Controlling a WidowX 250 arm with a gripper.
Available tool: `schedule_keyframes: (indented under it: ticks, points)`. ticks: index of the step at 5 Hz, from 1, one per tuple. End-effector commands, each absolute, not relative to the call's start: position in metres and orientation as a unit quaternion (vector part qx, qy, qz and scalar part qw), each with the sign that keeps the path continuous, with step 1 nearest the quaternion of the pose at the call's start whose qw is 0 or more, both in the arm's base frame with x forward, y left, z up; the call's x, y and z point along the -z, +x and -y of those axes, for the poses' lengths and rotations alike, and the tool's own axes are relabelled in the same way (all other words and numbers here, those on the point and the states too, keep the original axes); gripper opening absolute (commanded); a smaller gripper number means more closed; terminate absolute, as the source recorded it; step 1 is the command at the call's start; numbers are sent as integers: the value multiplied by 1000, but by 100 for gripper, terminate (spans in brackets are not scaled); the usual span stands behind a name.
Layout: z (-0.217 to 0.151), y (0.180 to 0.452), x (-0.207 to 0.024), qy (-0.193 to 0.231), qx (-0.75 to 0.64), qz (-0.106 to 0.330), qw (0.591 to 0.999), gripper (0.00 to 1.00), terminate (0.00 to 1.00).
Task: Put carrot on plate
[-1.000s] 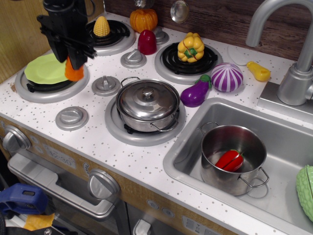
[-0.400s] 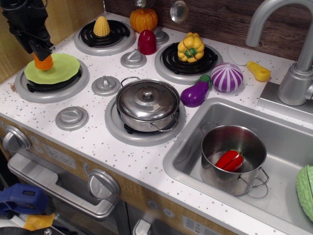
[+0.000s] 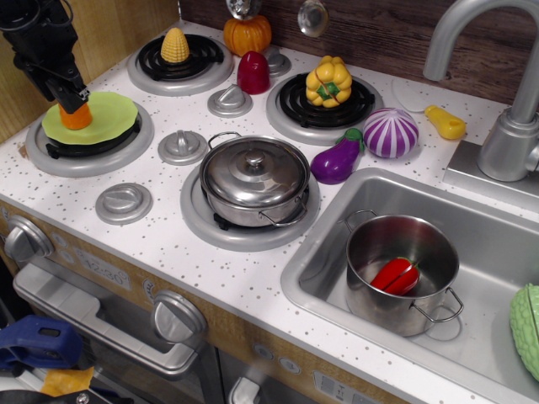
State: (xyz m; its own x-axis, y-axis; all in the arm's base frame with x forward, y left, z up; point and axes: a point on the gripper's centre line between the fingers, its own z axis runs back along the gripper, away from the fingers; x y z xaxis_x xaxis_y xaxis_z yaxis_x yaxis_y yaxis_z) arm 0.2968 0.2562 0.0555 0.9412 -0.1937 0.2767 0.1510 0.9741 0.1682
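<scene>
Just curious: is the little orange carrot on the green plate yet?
On: the carrot rests on the plate, the hand right above it.

Toy kitchen counter, white with dark speckles (image 3: 244,278). 4 burners are present. Back left burner carries a yellow corn cob (image 3: 174,45); back right burner carries a yellow bell pepper (image 3: 328,82). Front right burner holds a lidded steel pot (image 3: 255,178). An orange pumpkin (image 3: 247,34) sits at the rear wall, with a dark red piece (image 3: 253,72) just in front of it. A purple eggplant (image 3: 336,159) touches a purple-and-white striped onion (image 3: 390,133). A small yellow item (image 3: 445,122) lies near the grey faucet (image 3: 508,93). In the sink (image 3: 488,244), an open steel pot (image 3: 401,272) contains a red pepper (image 3: 395,275). A green vegetable (image 3: 525,328) shows at the right edge.
</scene>
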Motion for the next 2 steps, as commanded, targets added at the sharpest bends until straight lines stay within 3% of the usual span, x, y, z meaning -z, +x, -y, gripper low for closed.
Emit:
schedule_keyframes:
  ticks: [1, 2]
  points:
    - [-268, 297, -71, 90, 90, 165, 978, 100, 0]
    - [-268, 297, -71, 90, 90, 165, 978, 100, 100]
